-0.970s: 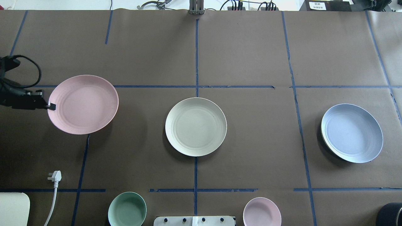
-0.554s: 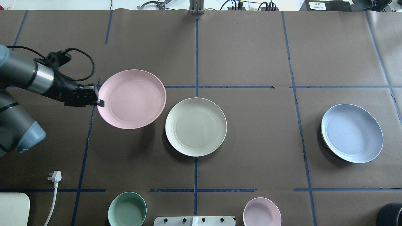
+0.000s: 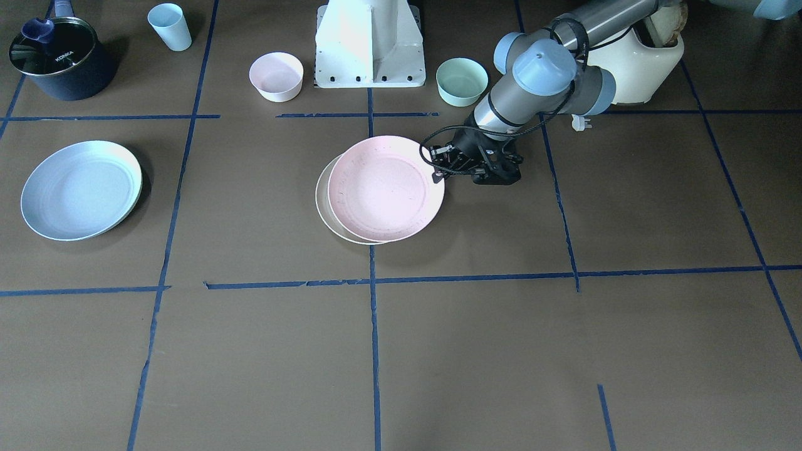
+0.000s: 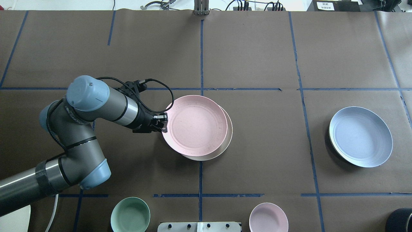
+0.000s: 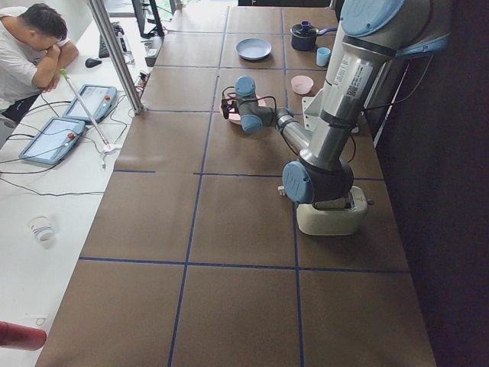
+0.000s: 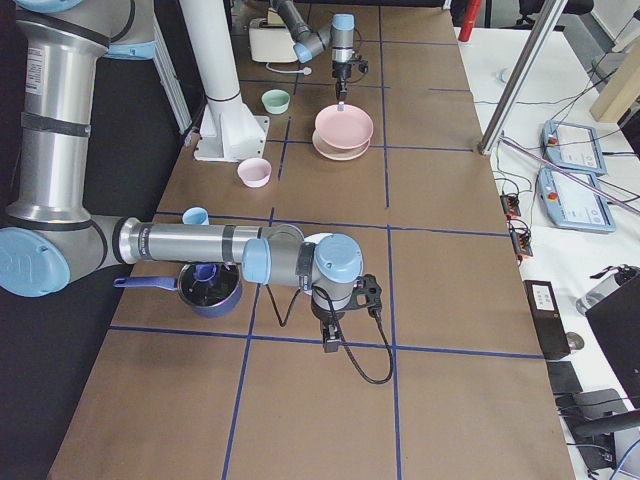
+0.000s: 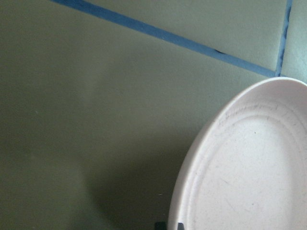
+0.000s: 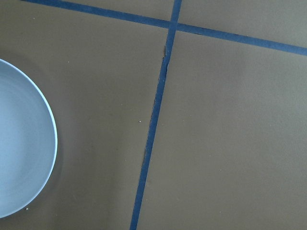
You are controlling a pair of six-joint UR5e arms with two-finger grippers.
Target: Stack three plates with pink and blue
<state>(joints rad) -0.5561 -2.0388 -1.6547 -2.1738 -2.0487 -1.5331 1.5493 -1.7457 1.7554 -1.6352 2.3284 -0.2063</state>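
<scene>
My left gripper [image 4: 163, 124] is shut on the left rim of the pale pink plate [image 4: 194, 124]. It holds the plate over the cream-white plate [image 4: 225, 143], shifted a little to the left, so a cream crescent shows. The front-facing view shows the same: pink plate [image 3: 385, 188], cream plate [image 3: 322, 203], left gripper [image 3: 437, 176]. The pink plate shows at the lower right of the left wrist view [image 7: 249, 167]. The pale blue plate [image 4: 360, 137] lies alone at the right. My right gripper [image 6: 330, 340] shows only in the exterior right view, empty, so I cannot tell whether it is open or shut. Its wrist view shows the blue plate's edge [image 8: 21, 143].
A mint bowl [image 4: 130, 215] and a small pink bowl [image 4: 268, 217] stand near the robot base [image 3: 369, 44]. A light blue cup [image 3: 170, 26] and a dark pot [image 3: 59, 57] stand behind the blue plate. A white appliance [image 3: 645, 56] sits by the left arm.
My left arm has carried the pink plate rightward from the table's left side to over the cream-white plate. The blue plate has not moved.
</scene>
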